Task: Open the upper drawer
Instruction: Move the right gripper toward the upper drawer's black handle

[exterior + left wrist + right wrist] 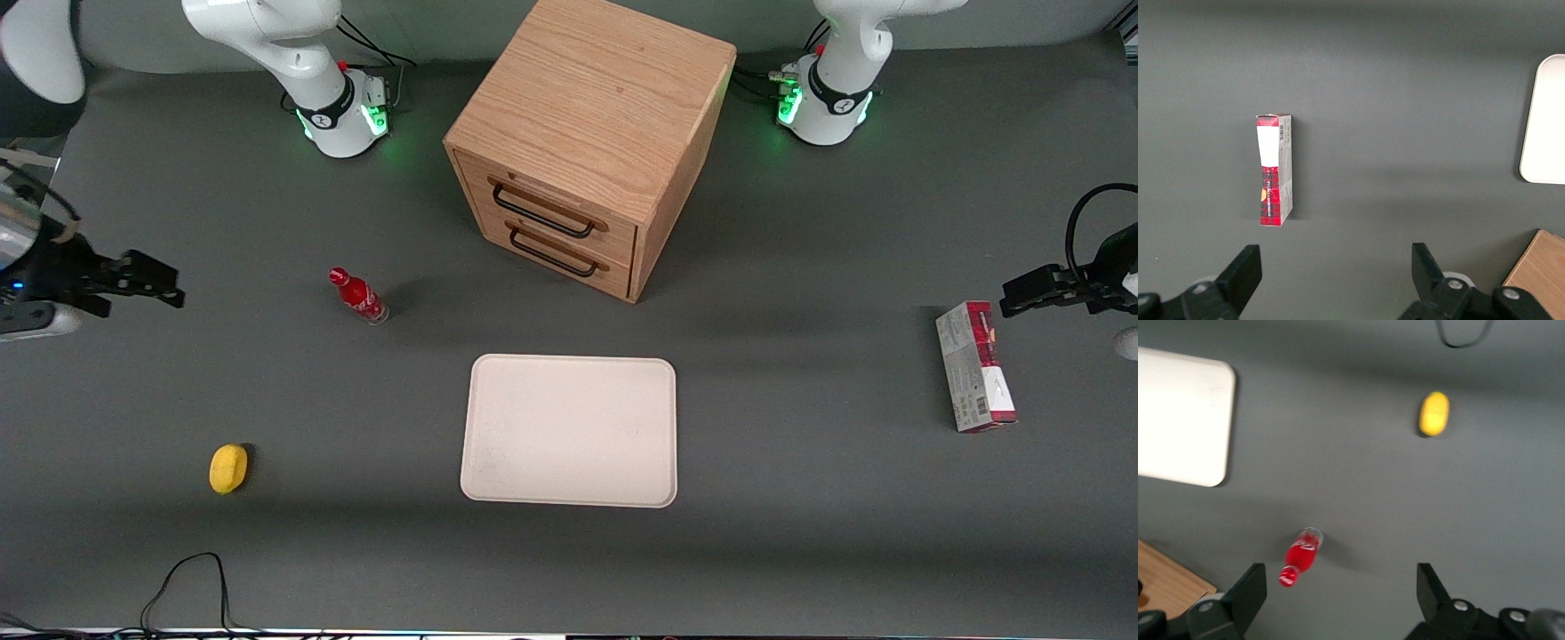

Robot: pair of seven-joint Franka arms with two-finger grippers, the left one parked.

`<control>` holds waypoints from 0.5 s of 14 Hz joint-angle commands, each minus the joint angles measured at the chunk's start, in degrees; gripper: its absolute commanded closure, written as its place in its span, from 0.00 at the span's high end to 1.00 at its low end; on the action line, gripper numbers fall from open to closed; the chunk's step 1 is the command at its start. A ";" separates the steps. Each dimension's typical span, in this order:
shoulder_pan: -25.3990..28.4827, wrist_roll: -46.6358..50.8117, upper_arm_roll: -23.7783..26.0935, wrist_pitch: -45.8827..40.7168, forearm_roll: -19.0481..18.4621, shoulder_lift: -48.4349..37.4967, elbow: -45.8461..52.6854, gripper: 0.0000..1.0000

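Note:
The oak cabinet (591,116) stands at the back middle of the table, its front turned toward the working arm's end. The upper drawer (556,209) is flush with the cabinet front, its thin black bar handle (542,211) above the lower drawer's twin handle (553,254). My right gripper (151,280) hangs open and empty high above the table at the working arm's end, well away from the cabinet. In the right wrist view its fingers (1248,597) stand wide apart over bare table, with a corner of the cabinet (1168,580) at the edge.
A red bottle (358,295) stands between my gripper and the cabinet, also in the right wrist view (1300,557). A yellow lemon (228,468) lies nearer the front camera. A white tray (570,430) lies in front of the cabinet. A red carton (975,366) lies toward the parked arm's end.

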 commanded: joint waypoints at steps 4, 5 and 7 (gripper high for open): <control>13.37 1.26 0.01 -0.66 1.04 2.40 2.04 1.00; 16.18 1.26 0.00 -0.75 1.22 2.84 2.13 1.00; 22.42 1.43 0.00 -0.75 1.49 4.59 3.35 1.00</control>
